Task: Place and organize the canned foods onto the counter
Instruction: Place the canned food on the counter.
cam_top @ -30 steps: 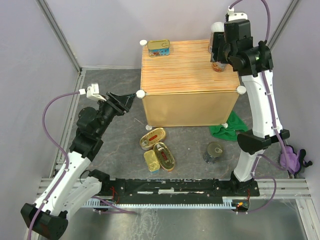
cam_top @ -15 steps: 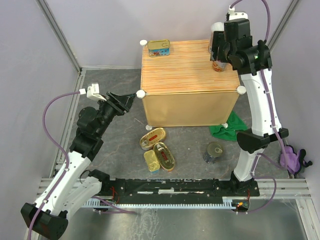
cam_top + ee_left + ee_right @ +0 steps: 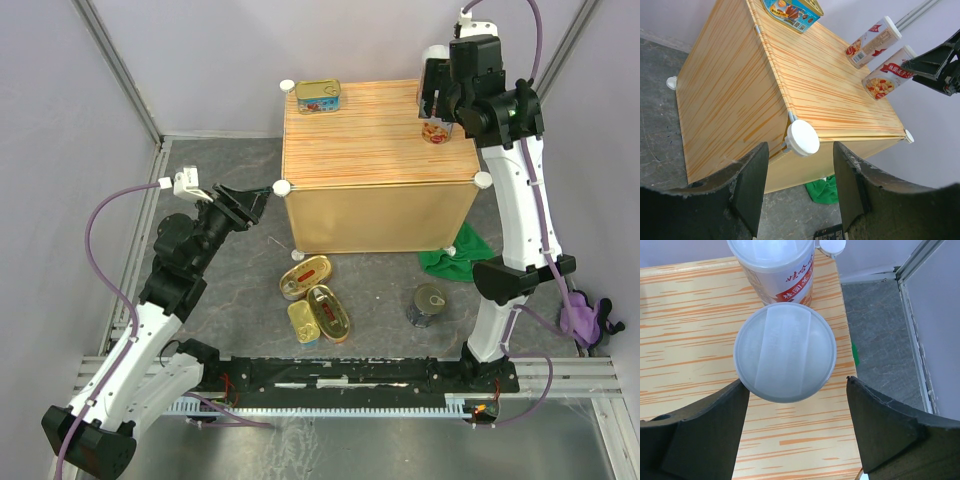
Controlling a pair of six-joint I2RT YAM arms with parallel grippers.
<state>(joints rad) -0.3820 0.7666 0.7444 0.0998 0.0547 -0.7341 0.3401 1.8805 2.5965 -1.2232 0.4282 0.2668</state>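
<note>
The counter stands mid-table. On its striped top are a rectangular tin at the back left and two white-lidded cylinders at the right edge. My right gripper hovers open over the nearer cylinder. In the right wrist view that cylinder stands upright between my spread fingers, with the other cylinder just behind it. My left gripper is open and empty by the counter's front-left knob. On the floor lie two oval tins, a rectangular tin and a dark cylinder.
A green cloth lies on the floor at the counter's front-right corner. Grey walls with metal posts close in the left, back and right. The arm bases and a rail run along the near edge.
My right gripper has opened wider over the nearer white-lidded cylinder, so more of it shows. The left arm has not moved.
</note>
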